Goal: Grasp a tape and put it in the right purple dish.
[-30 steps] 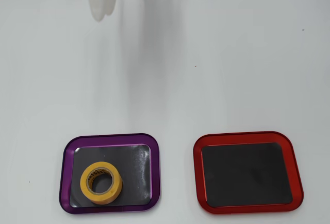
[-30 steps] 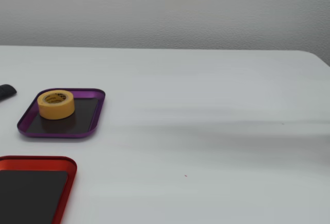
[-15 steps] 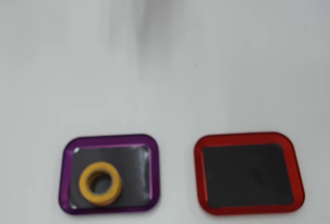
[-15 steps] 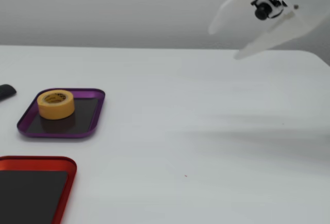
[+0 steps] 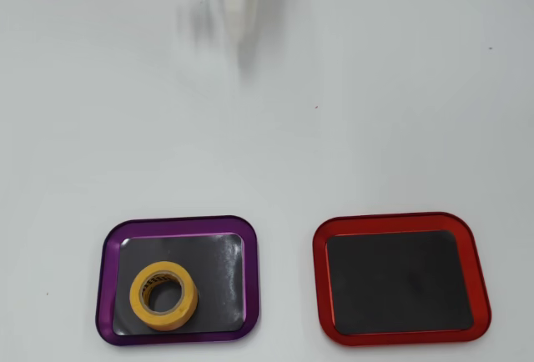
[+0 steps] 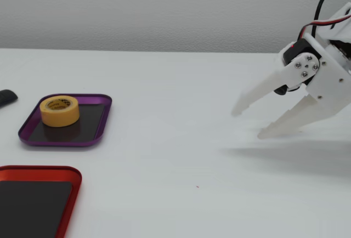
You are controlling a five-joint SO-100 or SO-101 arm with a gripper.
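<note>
While parked well apart over the white tabletop, claw part open, gripping nothing; yellow tape already flat inside purple dish, beside red tray. Best kept clear, roll undisturbed.

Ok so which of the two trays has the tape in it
The purple-rimmed tray, on the left in the overhead view; the yellow tape roll lies flat on its dark mat. The red-rimmed tray beside it holds nothing.
</note>
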